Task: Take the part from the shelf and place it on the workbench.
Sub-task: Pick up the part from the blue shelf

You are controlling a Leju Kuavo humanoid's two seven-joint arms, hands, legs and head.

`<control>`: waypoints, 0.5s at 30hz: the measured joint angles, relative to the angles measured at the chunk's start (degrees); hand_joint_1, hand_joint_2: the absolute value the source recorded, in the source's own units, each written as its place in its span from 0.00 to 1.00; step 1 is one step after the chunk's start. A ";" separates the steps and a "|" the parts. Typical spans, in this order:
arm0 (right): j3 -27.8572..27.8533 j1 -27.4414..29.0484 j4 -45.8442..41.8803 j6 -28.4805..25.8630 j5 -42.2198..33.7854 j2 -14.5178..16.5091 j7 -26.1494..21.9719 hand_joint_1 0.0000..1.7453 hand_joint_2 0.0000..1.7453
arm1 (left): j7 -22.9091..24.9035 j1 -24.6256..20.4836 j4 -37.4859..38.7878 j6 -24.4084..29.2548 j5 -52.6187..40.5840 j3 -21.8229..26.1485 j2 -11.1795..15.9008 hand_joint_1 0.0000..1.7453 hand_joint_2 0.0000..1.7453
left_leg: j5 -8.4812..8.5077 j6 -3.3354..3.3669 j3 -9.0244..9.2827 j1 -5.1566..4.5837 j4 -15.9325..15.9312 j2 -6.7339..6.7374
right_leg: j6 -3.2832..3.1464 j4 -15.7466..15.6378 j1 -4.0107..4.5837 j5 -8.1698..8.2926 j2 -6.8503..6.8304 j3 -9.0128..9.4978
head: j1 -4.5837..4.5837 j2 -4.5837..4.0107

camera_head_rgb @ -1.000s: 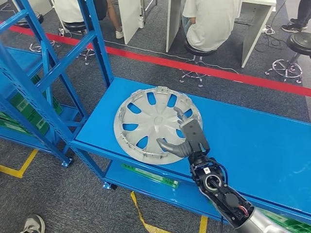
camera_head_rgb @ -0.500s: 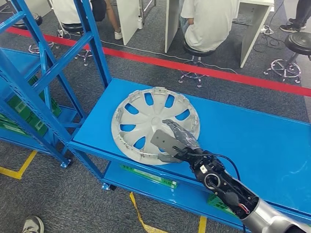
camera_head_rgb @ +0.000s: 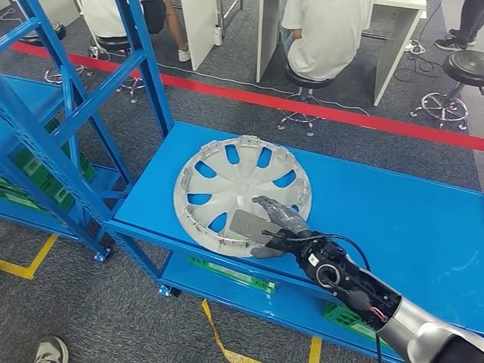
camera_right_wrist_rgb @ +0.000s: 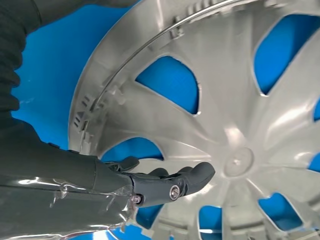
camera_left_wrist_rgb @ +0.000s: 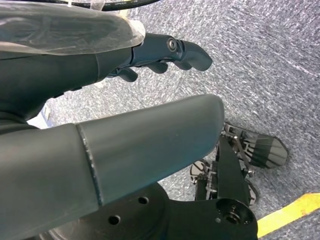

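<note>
The part is a silver hubcap [camera_head_rgb: 228, 181] lying flat, inner side up, on the blue workbench top [camera_head_rgb: 399, 219], near its left end. My right hand [camera_head_rgb: 268, 227] lies low and flat over the hubcap's near right rim, fingers stretched toward the hub and the thumb by the rim's outer edge. In the right wrist view the dark fingers [camera_right_wrist_rgb: 166, 182] hover spread just above the spokes of the hubcap [camera_right_wrist_rgb: 234, 100], gripping nothing. My left hand [camera_left_wrist_rgb: 151, 130] hangs over grey carpet with its fingers [camera_left_wrist_rgb: 188, 52] loosely apart and nothing in it.
A blue rack [camera_head_rgb: 57, 136] stands at the left with green parts on its lower level. More green parts [camera_head_rgb: 234, 272] lie on the bench's lower shelf. People sit on stools [camera_head_rgb: 325, 34] beyond a red floor line [camera_head_rgb: 342, 113]. A shoe [camera_head_rgb: 51, 349] is at the bottom left.
My right hand has turned from an upright palm to lying flat and has slid left over the hubcap's near rim. The hubcap has stayed where it was.
</note>
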 joint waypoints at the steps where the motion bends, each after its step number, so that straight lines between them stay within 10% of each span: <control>1: 0.13 -0.08 0.27 0.01 -0.01 -0.10 0.03 0.00 1.00 | 0.04 0.00 0.00 0.00 0.00 -0.01 0.00 0.00 0.00 | 0.00 0.00 0.00 0.00 0.00 0.00 | 0.00 0.00 0.00 0.00 0.00 0.01 | -0.01 0.00; 15: 2.08 -4.01 7.99 0.81 -1.98 -0.73 -2.15 0.00 1.00 | 0.57 -0.51 0.00 -0.14 0.28 -1.17 -0.04 0.00 0.00 | 0.00 0.00 0.07 0.03 0.00 0.01 | 0.00 0.00 0.03 0.00 0.00 0.02 | -0.08 0.00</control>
